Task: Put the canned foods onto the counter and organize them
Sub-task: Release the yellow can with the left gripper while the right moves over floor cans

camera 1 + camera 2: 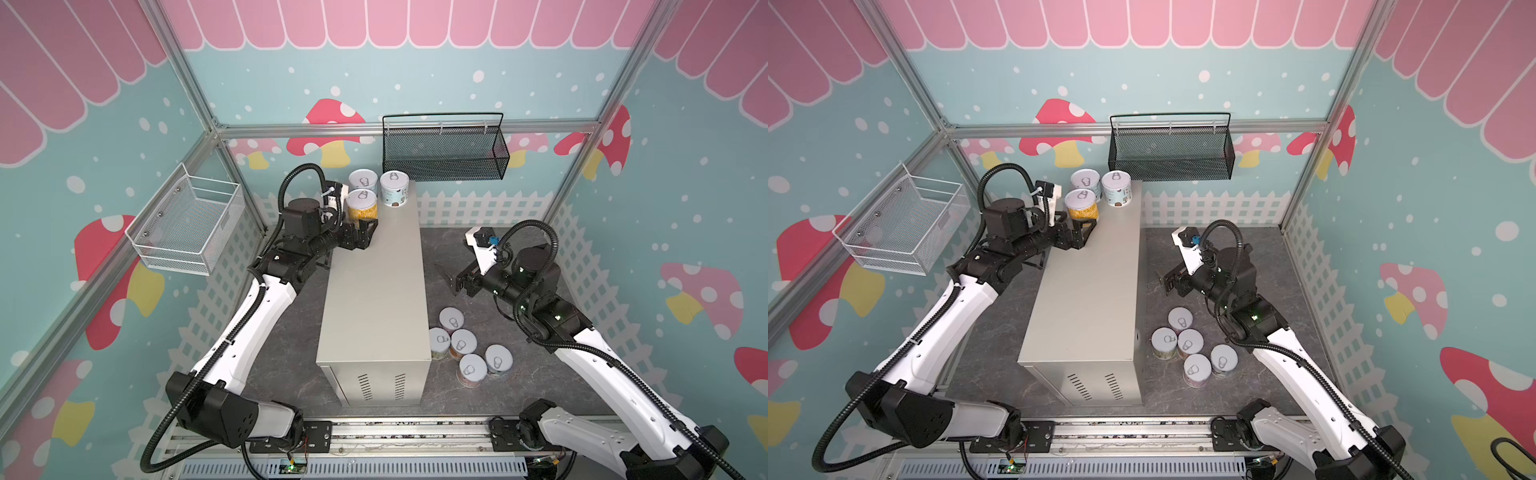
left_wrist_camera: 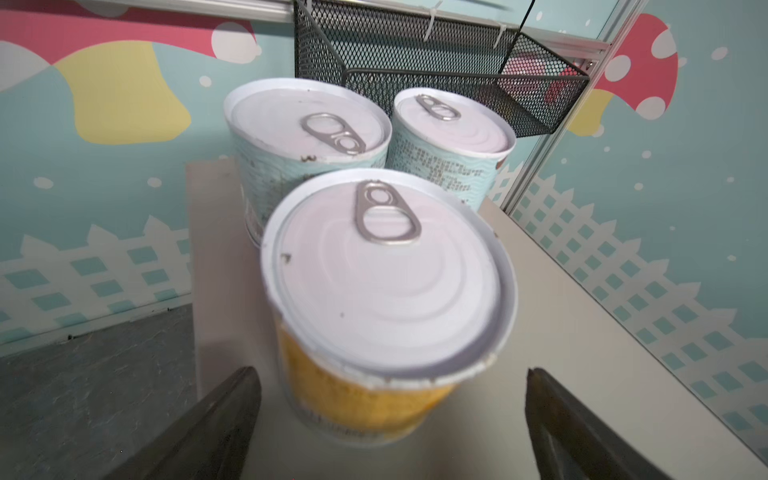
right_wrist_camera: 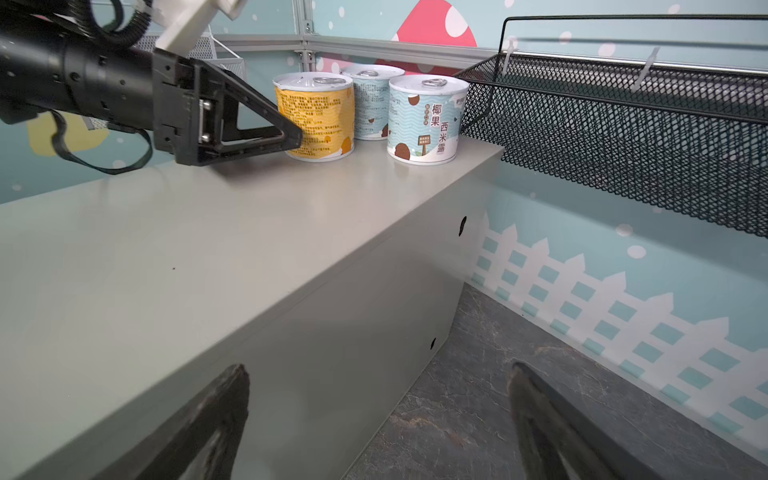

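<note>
The left gripper (image 1: 365, 230) stands released, jaws spread to either side of the yellow can (image 2: 386, 291) with a gap on each flank, so it holds nothing; that can sits upright at the far end of the counter (image 1: 374, 299), close in front of 2 blue cans (image 1: 394, 188); whether it touches them I cannot tell. Risk 1: on pulling back, a finger could snag the can's wrinkled label and drag it toward the counter's nearby long edge, or shove it into the blue pair. The right gripper (image 1: 449, 280) is likewise spread and empty, hovering beside the counter over the dark tabletop (image 1: 478, 395); 5 loose cans (image 1: 461, 345) wait there in a tight cluster. Risk 2: a wide jaw lowered into that huddle would likely bump a neighbour and topple it; an outer can looks safest. Risk 3: the right arm clipping the counter's side while lifting
</note>
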`<action>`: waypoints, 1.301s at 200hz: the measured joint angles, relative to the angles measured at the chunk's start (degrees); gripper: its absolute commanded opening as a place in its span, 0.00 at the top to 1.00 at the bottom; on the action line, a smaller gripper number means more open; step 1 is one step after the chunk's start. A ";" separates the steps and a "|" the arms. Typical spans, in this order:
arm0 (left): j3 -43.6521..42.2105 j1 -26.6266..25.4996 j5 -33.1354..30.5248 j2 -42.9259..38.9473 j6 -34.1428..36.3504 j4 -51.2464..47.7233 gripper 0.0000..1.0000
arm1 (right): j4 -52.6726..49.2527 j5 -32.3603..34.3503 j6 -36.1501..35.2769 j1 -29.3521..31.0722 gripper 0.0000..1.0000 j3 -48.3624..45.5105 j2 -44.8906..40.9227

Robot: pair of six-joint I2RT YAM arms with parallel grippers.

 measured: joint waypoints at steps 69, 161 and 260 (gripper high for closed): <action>-3.50 0.00 -6.71 -14.01 -1.14 -8.52 0.01 | -7.93 5.86 5.86 0.00 0.00 4.83 2.86; -7.32 3.78 -11.93 -17.46 -1.95 -12.31 0.01 | -14.58 14.58 8.92 0.00 0.01 9.60 9.27; -11.80 11.52 -7.08 -18.51 -4.55 -10.27 0.00 | -13.42 16.52 11.82 0.00 0.01 4.63 10.80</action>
